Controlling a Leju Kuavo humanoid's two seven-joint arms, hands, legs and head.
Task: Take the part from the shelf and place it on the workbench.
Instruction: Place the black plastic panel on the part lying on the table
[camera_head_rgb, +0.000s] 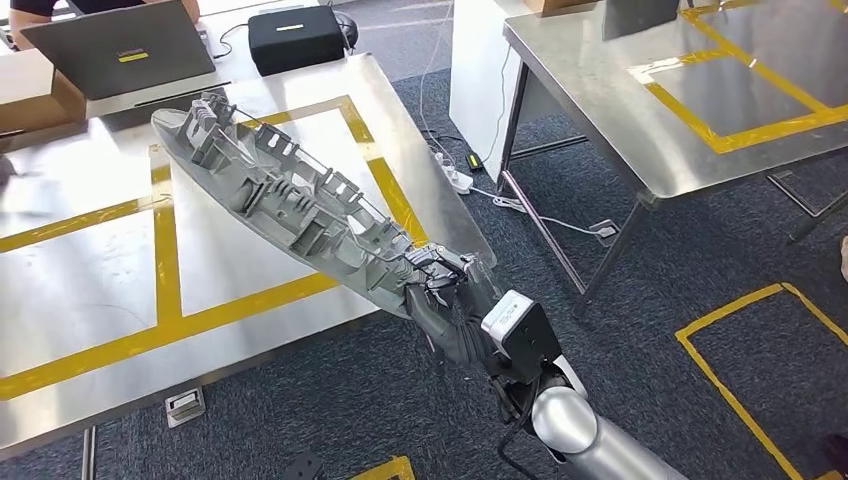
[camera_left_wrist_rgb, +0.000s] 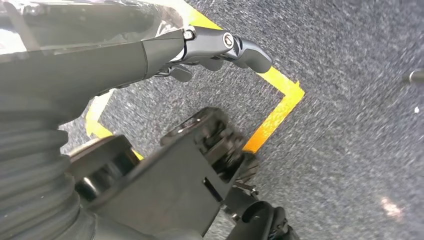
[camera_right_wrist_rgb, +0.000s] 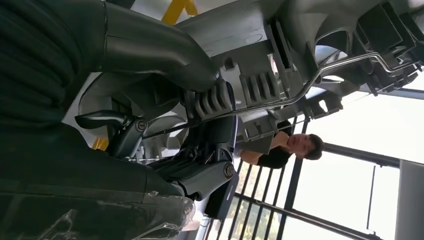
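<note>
The part (camera_head_rgb: 280, 200) is a long grey plastic moulding with ribs, clips and a thin metal rod along it. My right hand (camera_head_rgb: 450, 300) grips its near end, just off the front right corner of the steel workbench (camera_head_rgb: 90, 300). The part slants over the bench's yellow-taped area, with its far end towards the laptop. In the right wrist view my right hand's fingers (camera_right_wrist_rgb: 205, 175) wrap the ribbed part (camera_right_wrist_rgb: 260, 65). My left hand (camera_left_wrist_rgb: 165, 47) hangs over the carpet with nothing in it, its fingers (camera_left_wrist_rgb: 240, 47) loosely extended.
A grey laptop (camera_head_rgb: 120, 50) and a black bag (camera_head_rgb: 295, 38) sit at the back of the workbench, where a person's arms (camera_head_rgb: 25, 15) show. A second steel table (camera_head_rgb: 640, 110) stands to the right. A power strip (camera_head_rgb: 455, 178) and cables lie on the carpet between the tables.
</note>
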